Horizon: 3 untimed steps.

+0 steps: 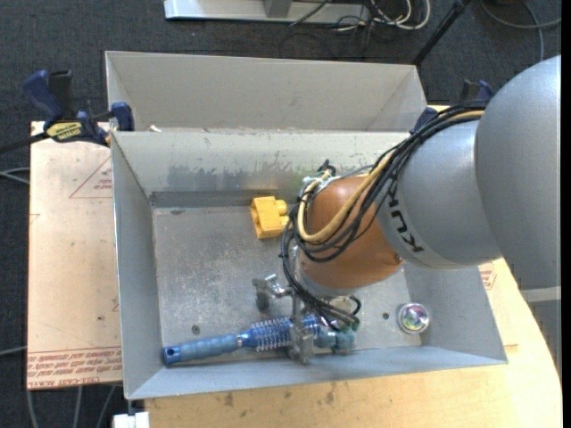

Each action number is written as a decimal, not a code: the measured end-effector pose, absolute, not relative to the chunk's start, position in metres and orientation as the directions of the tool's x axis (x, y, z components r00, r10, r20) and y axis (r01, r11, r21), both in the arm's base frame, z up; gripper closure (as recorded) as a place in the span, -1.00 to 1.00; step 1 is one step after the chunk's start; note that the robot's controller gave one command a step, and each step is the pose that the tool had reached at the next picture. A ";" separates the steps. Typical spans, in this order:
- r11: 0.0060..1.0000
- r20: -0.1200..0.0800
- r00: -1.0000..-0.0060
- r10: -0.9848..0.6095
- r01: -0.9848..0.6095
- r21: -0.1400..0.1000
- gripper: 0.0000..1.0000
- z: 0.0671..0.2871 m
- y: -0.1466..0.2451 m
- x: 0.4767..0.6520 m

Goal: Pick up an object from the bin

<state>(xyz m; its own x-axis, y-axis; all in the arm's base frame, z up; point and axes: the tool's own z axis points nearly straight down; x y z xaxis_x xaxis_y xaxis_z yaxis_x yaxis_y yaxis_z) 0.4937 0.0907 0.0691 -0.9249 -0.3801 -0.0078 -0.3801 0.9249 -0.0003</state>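
A blue brush (pixel 219 345) lies along the bin's front wall, its handle pointing left and its bristled head to the right. My gripper (pixel 308 328) is low over the floor at the brush's head end, touching or just above the bristles. A yellow plastic block (pixel 268 215) rests near the back wall, left of and behind the gripper. A small round silver cap (pixel 412 317) sits on the floor at the front right, apart from the gripper.
The arm with its orange cover and cables reaches in from the right and hides the middle right of the floor. Bare floor lies to the left, between the yellow block and the brush handle.
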 end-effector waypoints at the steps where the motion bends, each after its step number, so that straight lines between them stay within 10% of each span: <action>1: 0.926 -0.002 -0.926 -0.378 -0.378 0.001 1.00 0.070 0.090 0.492; 2: 0.925 -0.010 -0.925 -0.380 -0.380 -0.001 1.00 0.278 0.114 0.499; 3: 0.858 0.003 -0.858 -0.513 -0.513 0.001 1.00 0.228 0.081 0.492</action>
